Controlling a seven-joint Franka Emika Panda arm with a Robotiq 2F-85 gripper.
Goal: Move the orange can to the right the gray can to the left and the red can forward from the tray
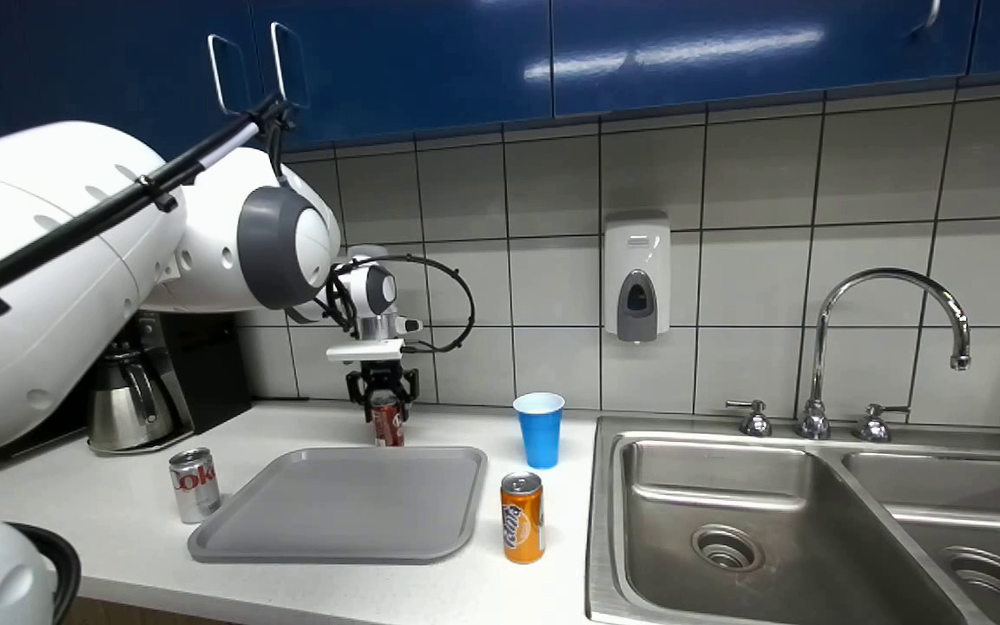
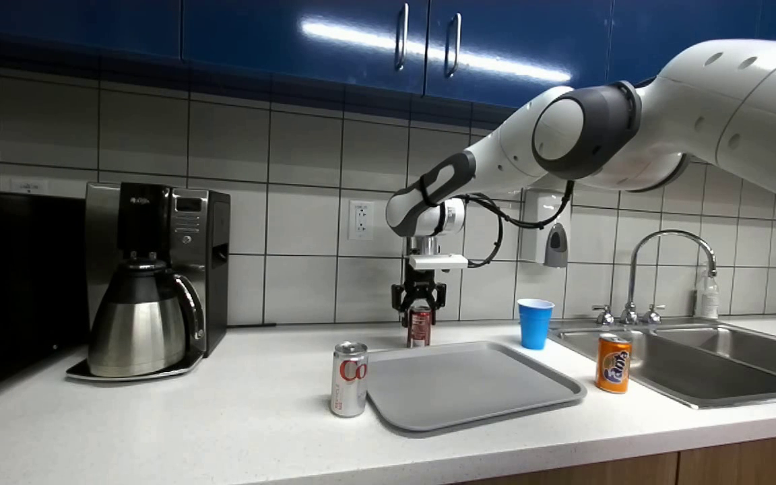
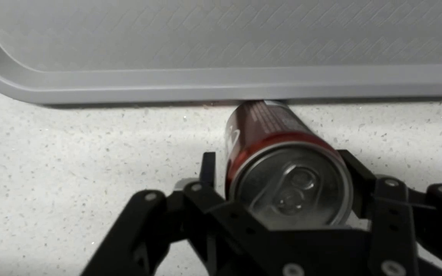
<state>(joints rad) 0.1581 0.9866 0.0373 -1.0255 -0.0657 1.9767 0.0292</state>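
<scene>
Exterior view, leftmost of the task's things: the gray can (image 2: 349, 379), upright on the counter (image 2: 246, 417) just beside the left edge of the tray (image 2: 472, 385). Behind the tray, near the middle of its far edge, the red can (image 3: 288, 168) stands upright, its base close by the rim; whether the two touch I cannot tell. The coming move turns on how that can sits under the gripper (image 2: 419, 319): straight below it, long axis vertical, in line with the downward fingers (image 3: 207, 168). These stand spread around the can's top without clamping it; a strip of counter shows between one finger and the can in the wrist view, while the opposite finger is at or very near the metal. Right of the tray, near its edge, the orange can (image 2: 613, 364) stands upright. With the cans on three sides of the tray, I judge the placing done and a straight lift away due; a sideways drift could tip the red can.

Containers, left to right: a lidded steel carafe (image 2: 137, 330) well left of the tray, contents hidden; the tray itself, bearing no can; a blue cup (image 2: 535, 325) near its far right corner, its bottom hidden; the double sink (image 1: 606, 521), farther right of the tray.
</scene>
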